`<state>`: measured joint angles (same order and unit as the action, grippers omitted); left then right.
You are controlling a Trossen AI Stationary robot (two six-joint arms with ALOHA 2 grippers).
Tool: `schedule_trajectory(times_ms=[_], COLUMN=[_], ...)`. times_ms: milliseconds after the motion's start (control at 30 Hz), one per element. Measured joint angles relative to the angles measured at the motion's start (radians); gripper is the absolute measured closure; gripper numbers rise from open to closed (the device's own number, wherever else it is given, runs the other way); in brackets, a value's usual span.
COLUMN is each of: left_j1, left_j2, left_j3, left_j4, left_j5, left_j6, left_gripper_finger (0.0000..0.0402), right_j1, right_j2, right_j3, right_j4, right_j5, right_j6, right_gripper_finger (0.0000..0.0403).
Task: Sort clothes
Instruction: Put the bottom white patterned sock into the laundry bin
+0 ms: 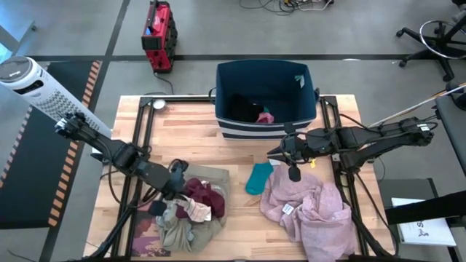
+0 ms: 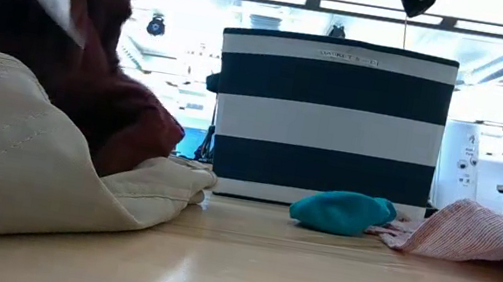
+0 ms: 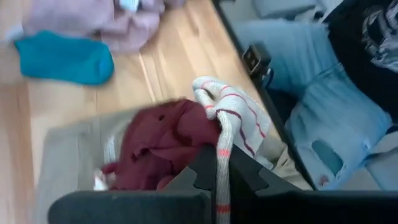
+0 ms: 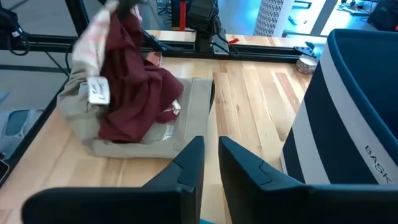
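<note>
My left gripper (image 1: 179, 175) is over the pile at the near left and is shut on cloth. A maroon garment (image 4: 134, 87) and a white, red-striped cloth (image 3: 227, 118) hang from it. Only the maroon one's lower end rests on a large khaki-beige garment (image 4: 143, 140) that lies flat on the table. My right gripper (image 1: 293, 173) hovers empty with its fingers nearly together. It is over the table between the bin and the lilac-pink garment (image 1: 309, 207). A small teal garment (image 1: 258, 178) lies flat beside the lilac-pink one. Black and pink clothes (image 1: 256, 113) lie in the striped bin (image 1: 266, 87). My left gripper pinches the white striped cloth's gathered strip (image 3: 221, 167), which runs between its two fingers. The maroon garment's upper folds (image 3: 186, 140) bunch against the fingers. The fingers come from above, slanting down. Both cloths hang slack, and the maroon's lower end (image 4: 124, 127) lies on the khaki garment.
The navy-and-white bin (image 2: 330, 123) stands at the table's far middle. A flat book with a dark pinkish cover (image 1: 149, 244) lies at the near left under grey-green cloth (image 1: 175, 231). A person in jeans (image 3: 311, 124) sits beyond the table's edge. Bare wood (image 1: 189, 127) lies left of the bin.
</note>
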<state>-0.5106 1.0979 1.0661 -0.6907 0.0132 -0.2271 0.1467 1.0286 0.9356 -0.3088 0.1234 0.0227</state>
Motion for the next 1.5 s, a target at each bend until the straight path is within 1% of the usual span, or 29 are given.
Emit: schedule_trajectory(times_ms=[67,167,267,333,467,667,733,833,1033,1200,1300,1500], left_j1=[0.0,0.0,0.0,0.0,0.0,0.001,0.002,0.002,0.016,0.023,0.028,0.031], left_j2=[-0.005,-0.007,-0.006,-0.006,-0.004,-0.002,-0.003,-0.003,0.017,0.032,0.037,0.039], left_j3=[0.048,0.117,0.167,0.183,0.182,0.124,0.106,0.084,0.072,0.072,0.072,0.072], left_j4=[0.006,0.009,0.009,0.009,0.016,0.08,0.119,0.152,0.168,0.167,0.168,0.168], left_j5=[-0.03,-0.046,-0.049,-0.049,-0.049,-0.049,-0.048,-0.048,-0.048,-0.048,-0.049,-0.054], left_j6=[0.03,0.073,0.127,0.158,0.224,0.287,0.313,0.346,0.365,0.376,0.38,0.38], left_gripper_finger=[0.04,0.0401,0.0401,0.0401,0.0401,0.0401,0.0401,0.0401,0.0402,0.0401,0.0401,0.0401], right_j1=[0.0,0.0,0.001,0.009,0.024,0.025,0.026,0.026,0.025,0.025,0.025,0.023], right_j2=[0.0,0.001,0.025,0.061,0.162,0.34,0.393,0.475,0.622,0.691,0.732,0.789], right_j3=[0.0,-0.001,-0.01,-0.017,-0.017,0.01,0.041,0.105,0.252,0.359,0.412,0.474], right_j4=[0.0,0.004,0.075,0.15,0.349,0.66,0.707,0.71,0.702,0.633,0.584,0.515], right_j5=[0.0,-0.011,-0.071,-0.12,-0.198,-0.304,-0.316,-0.318,-0.341,-0.352,-0.364,-0.382], right_j6=[0.0,0.003,0.003,-0.005,-0.053,-0.118,-0.143,-0.165,-0.132,-0.114,-0.101,-0.095], right_gripper_finger=[0.0377,0.0378,0.037,0.0356,0.0311,0.0241,0.0227,0.0216,0.0213,0.0219,0.0233,0.0279])
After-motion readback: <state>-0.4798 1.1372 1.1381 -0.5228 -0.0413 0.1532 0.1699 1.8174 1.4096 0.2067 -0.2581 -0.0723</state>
